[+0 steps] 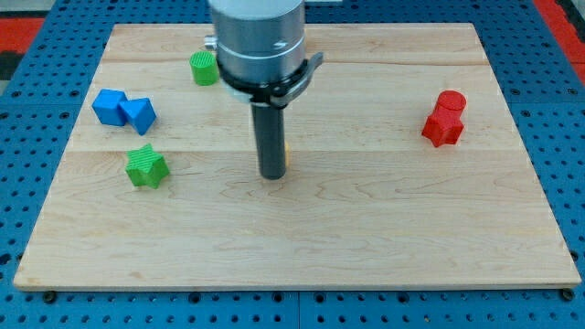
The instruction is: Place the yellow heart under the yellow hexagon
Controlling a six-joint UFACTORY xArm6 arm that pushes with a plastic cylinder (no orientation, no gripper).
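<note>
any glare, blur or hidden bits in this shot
Camera view: even light, no strong glare on the wooden board; blocks cast only faint shadows; the arm's grey housing looks slightly soft; my tip hides all but a yellow sliver.

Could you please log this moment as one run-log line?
my tip mid-board | yellow sliver behind rod | yellow blocks otherwise hidden

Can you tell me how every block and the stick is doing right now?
My tip: down on the wooden board, mid-board.
Yellow block: mostly hidden behind the rod, shape unclear.
Blue blocks: two, touching.
Green star: alone, flat.
Green block: alone by the board's top edge.
Red blocks: two, touching.
</note>
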